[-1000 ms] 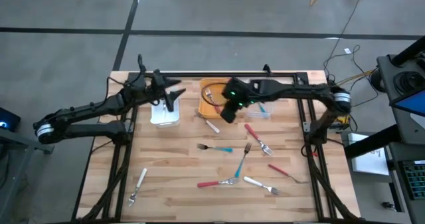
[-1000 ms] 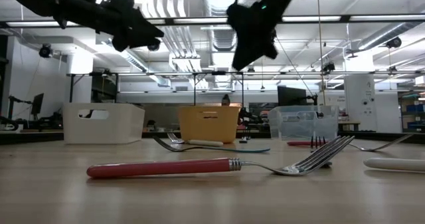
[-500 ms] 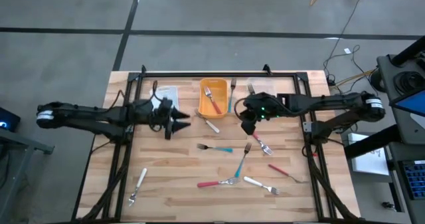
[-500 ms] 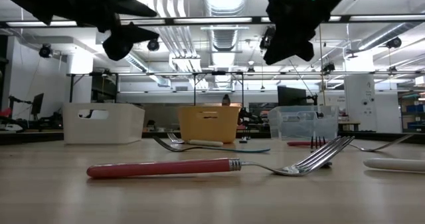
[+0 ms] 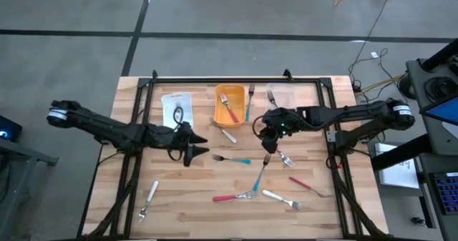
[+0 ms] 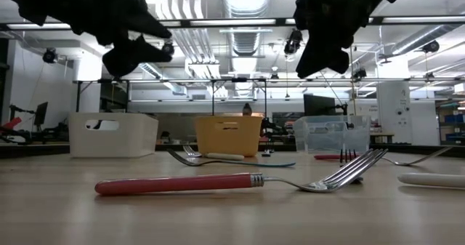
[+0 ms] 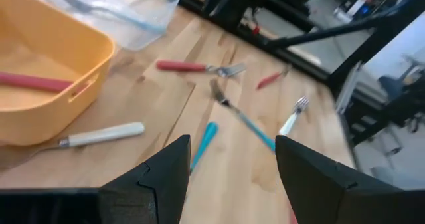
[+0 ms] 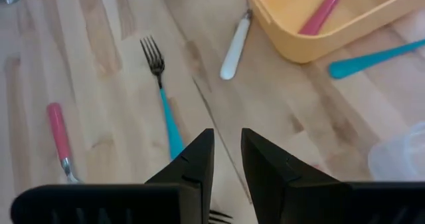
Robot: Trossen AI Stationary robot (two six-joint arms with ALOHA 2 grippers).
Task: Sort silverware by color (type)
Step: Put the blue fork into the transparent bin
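Note:
Forks with red, teal or white handles lie flat on the wooden table. My left gripper (image 5: 195, 153) hovers open above the table, just left of a teal-handled fork (image 5: 230, 159); that fork's handle (image 7: 202, 141) shows between its fingers. My right gripper (image 5: 268, 142) hangs narrowly open above a red-handled fork (image 5: 280, 151) and a second teal-handled fork (image 5: 261, 171). In the low view both grippers (image 6: 134, 52) (image 6: 320, 52) are high off the table. A white-handled utensil (image 8: 234, 48) lies beside the orange bin (image 5: 230, 105), which holds a red-handled utensil (image 8: 325, 11).
White bin (image 5: 177, 111), orange bin and clear bin (image 5: 283, 98) stand in a row along the far side. More forks lie toward the near edge: red (image 5: 232, 197), white (image 5: 283, 198), red (image 5: 308, 187), and white (image 5: 149, 198) at near left. Bare wood lies at the middle left.
My left gripper has moved from above the white bin toward the near edge and rightward, to beside the teal fork. My right gripper has moved from over the orange bin toward the right and near side, to above the red fork. No silverware on the table has moved.

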